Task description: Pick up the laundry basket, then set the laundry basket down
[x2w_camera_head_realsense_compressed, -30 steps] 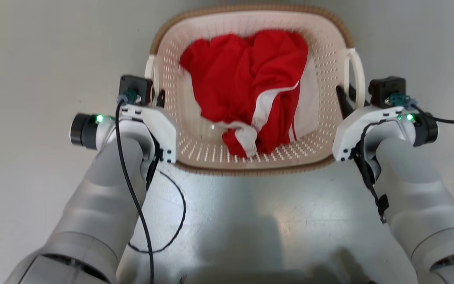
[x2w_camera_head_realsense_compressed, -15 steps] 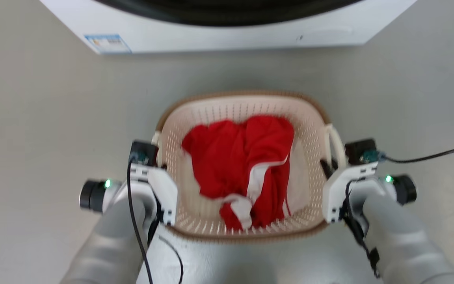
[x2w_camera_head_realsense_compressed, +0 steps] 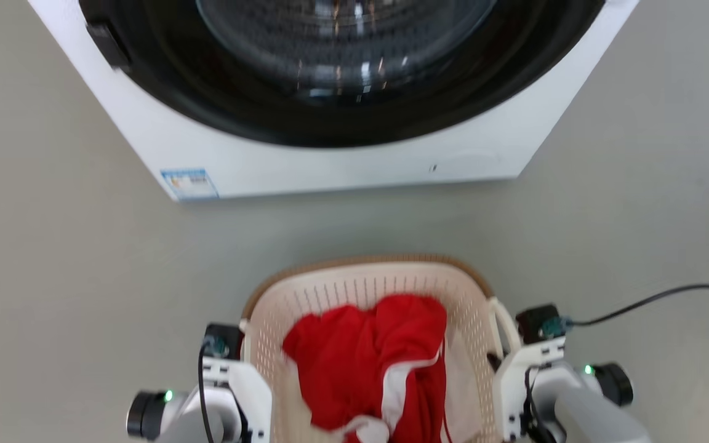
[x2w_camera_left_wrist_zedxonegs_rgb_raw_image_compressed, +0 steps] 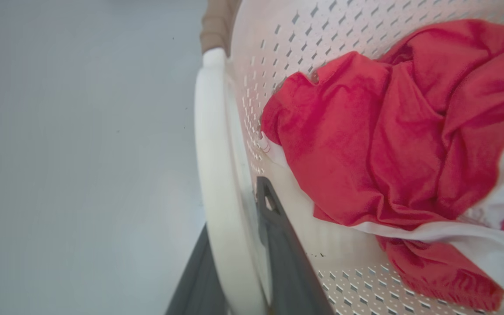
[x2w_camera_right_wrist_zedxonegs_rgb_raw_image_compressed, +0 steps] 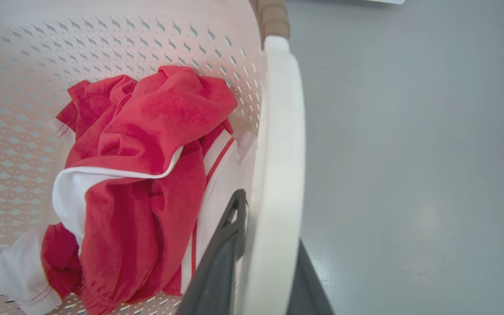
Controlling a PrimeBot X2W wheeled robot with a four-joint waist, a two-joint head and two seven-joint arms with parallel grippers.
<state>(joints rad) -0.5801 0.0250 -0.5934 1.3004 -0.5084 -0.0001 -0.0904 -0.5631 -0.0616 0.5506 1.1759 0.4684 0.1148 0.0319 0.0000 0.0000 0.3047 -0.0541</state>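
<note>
Two grips are on, one at each side of the basket [x2w_camera_head_realsense_compressed: 367,271]. My left pincer [x2w_camera_left_wrist_zedxonegs_rgb_raw_image_compressed: 234,214] is closed on the left handle [x2w_camera_left_wrist_zedxonegs_rgb_raw_image_compressed: 217,166], with one dark finger inside the loop against the perforated wall and the other outside it, so the white band is pinched between them. My right pincer [x2w_camera_right_wrist_zedxonegs_rgb_raw_image_compressed: 269,218] grips the right handle [x2w_camera_right_wrist_zedxonegs_rgb_raw_image_compressed: 280,144] the same way.

The basket sits between my two wrists, close to my body. A red and white garment [x2w_camera_head_realsense_compressed: 360,351] is heaped inside it. The washer [x2w_camera_head_realsense_compressed: 342,166] stands ahead, well apart from the far rim, with bare floor [x2w_camera_head_realsense_compressed: 53,277] between them.

I judge the grasp, the first part of the pick-up, as done, since both handles are held firmly and evenly. The basket has been lifted too: it is clear of the floor. The basket looks level, and the garment lies settled rather than slid to one side.

Setting the basket down is still to come. For that I would lower both arms together so the basket stays flat, and unclamp only once the base rests fully on the floor.
</note>
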